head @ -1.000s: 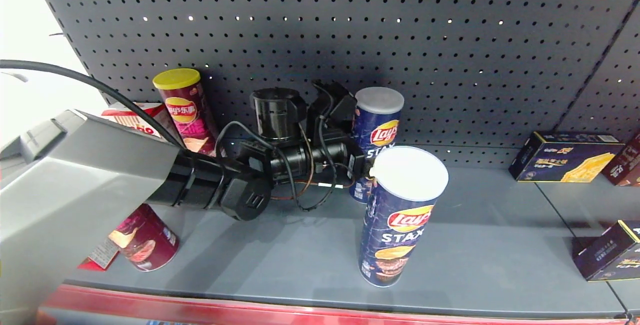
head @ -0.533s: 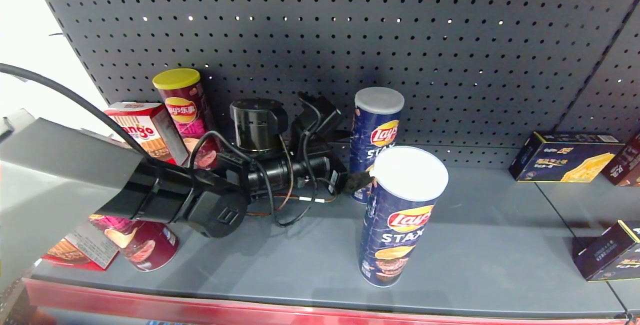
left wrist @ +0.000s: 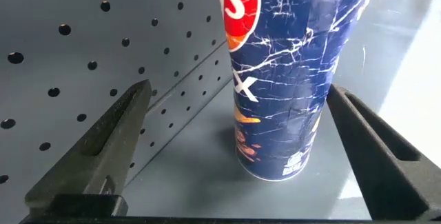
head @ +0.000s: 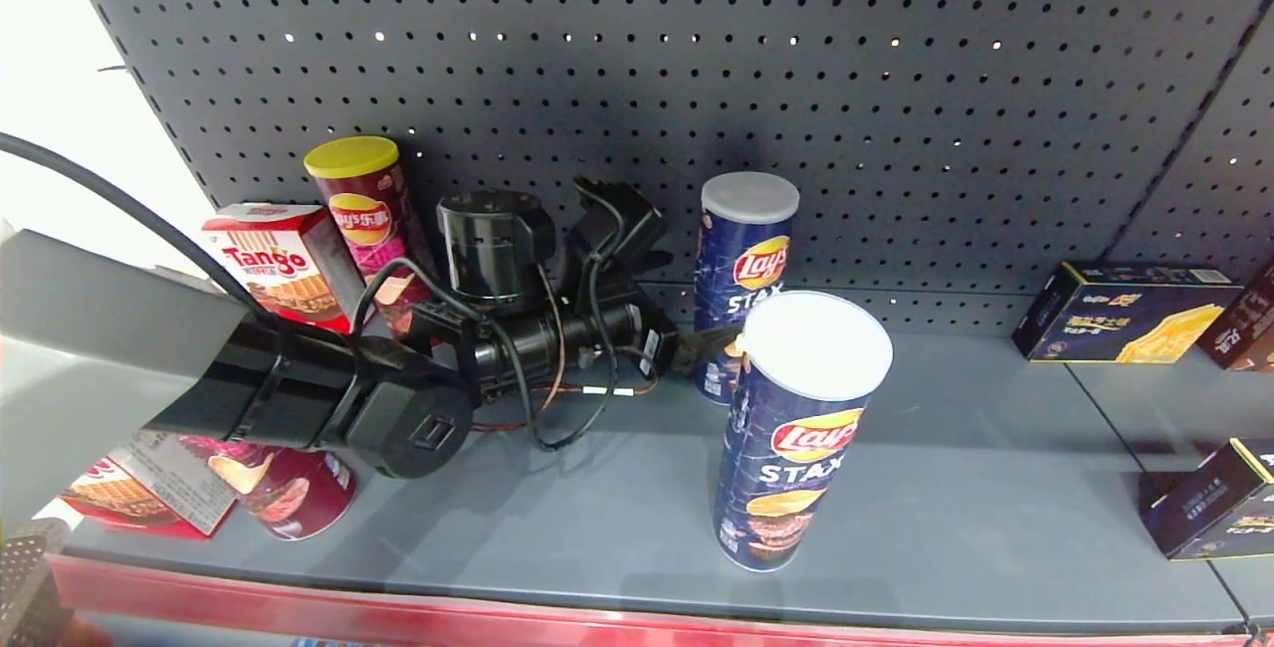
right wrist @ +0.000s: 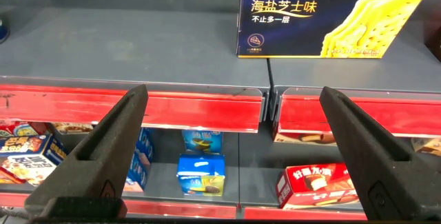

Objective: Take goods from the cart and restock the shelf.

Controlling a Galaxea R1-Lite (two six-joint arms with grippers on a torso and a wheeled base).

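Fingers [left wrist: 103,141] of the left gripper [left wrist: 240,93] are spread wide, matte black wedges with nothing pinched between them. In the gap stands a tall dark-blue crisp tube with a pale plastic lid [head: 746,279], upright on the grey metal shelf [head: 995,488] and close against the perforated grey back panel [head: 697,60]. One finger is clear of the tube on the panel side. The other tip lies just beside its glossy wall, and whether they touch cannot be told. A second dark-blue crisp tube [head: 796,428] of the same shape stands upright nearer the shelf's front edge, apart from the first. To the left of the arm stand a maroon crisp tube with a yellow lid [head: 363,209] and a red-and-white cardboard box [head: 284,264]. Another maroon tube [head: 294,488] stands upright near the front edge. Flat dark boxes [head: 1125,314] sit at the right end of the shelf. The right gripper [right wrist: 233,93] is likewise spread wide and holds nothing, facing a glossy red price rail [right wrist: 200,107] and a dark box printed with yellow crackers [right wrist: 331,17].
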